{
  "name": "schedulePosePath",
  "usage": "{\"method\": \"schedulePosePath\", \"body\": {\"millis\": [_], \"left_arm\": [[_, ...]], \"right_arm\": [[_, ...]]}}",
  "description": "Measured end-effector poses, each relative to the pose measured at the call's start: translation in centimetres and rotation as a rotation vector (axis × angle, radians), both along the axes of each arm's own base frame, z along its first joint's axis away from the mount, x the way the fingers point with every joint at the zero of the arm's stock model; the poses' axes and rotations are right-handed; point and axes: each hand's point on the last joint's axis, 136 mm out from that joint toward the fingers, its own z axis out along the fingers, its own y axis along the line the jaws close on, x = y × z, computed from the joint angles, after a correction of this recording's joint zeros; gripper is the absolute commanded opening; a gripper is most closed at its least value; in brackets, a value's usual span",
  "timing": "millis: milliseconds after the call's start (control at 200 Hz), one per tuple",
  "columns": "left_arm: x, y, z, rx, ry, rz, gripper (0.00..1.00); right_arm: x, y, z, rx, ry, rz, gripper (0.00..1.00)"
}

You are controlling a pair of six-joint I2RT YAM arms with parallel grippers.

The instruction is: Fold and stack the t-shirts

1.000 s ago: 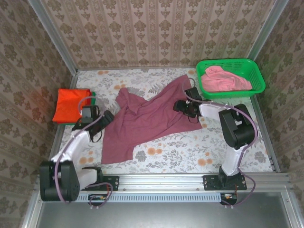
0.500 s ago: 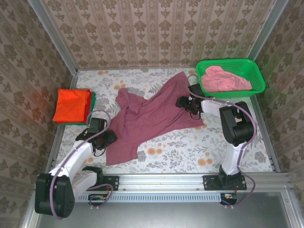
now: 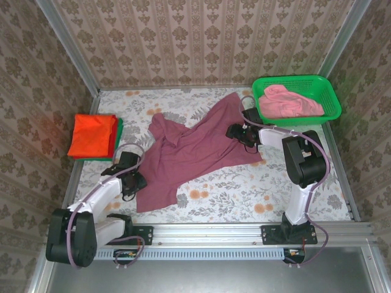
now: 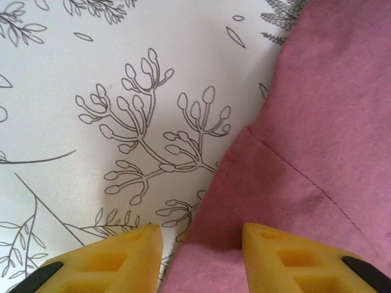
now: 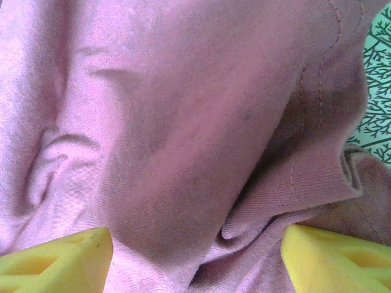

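A maroon t-shirt lies crumpled across the middle of the table. My left gripper is down at its near left edge. In the left wrist view the yellow fingertips stand a short way apart, with the shirt's hem lying between them and the left gripper closing. My right gripper rests on the shirt's right side. In the right wrist view that gripper is open wide over bunched folds. An orange t-shirt lies folded on a green one at the left. A pink t-shirt sits in the basket.
The green mesh basket stands at the back right corner. Patterned walls close in the table on three sides, and a metal rail with both arm bases runs along the near edge. Bare floral tabletop shows in front of the maroon shirt.
My left gripper has moved nearer along the shirt's left edge to its near corner and its fingers have narrowed. The right gripper shifted slightly back.
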Motion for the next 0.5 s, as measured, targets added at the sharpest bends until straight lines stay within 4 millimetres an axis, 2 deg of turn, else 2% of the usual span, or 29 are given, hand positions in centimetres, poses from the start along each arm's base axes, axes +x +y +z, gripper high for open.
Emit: {"method": "schedulePosePath", "body": {"millis": [65, 115, 290, 405, 500], "left_arm": [[0.0, 0.1, -0.1, 0.004, 0.004, 0.004, 0.37], [0.0, 0.1, -0.1, 0.009, 0.006, 0.009, 0.32], [-0.4, 0.9, -0.1, 0.045, 0.017, 0.031, 0.00], [-0.4, 0.9, -0.1, 0.048, 0.013, 0.027, 0.00], [-0.4, 0.9, -0.1, 0.048, 0.011, 0.027, 0.00]], "right_arm": [[0.0, 0.0, 0.0, 0.000, 0.000, 0.000, 0.76], [0.0, 0.0, 0.0, 0.000, 0.000, 0.000, 0.76], [0.0, 0.0, 0.1, 0.002, -0.002, -0.002, 0.76], [-0.4, -0.1, 0.2, 0.004, -0.006, -0.003, 0.76], [-1.4, -0.5, 0.4, 0.002, 0.003, -0.006, 0.76]]}}
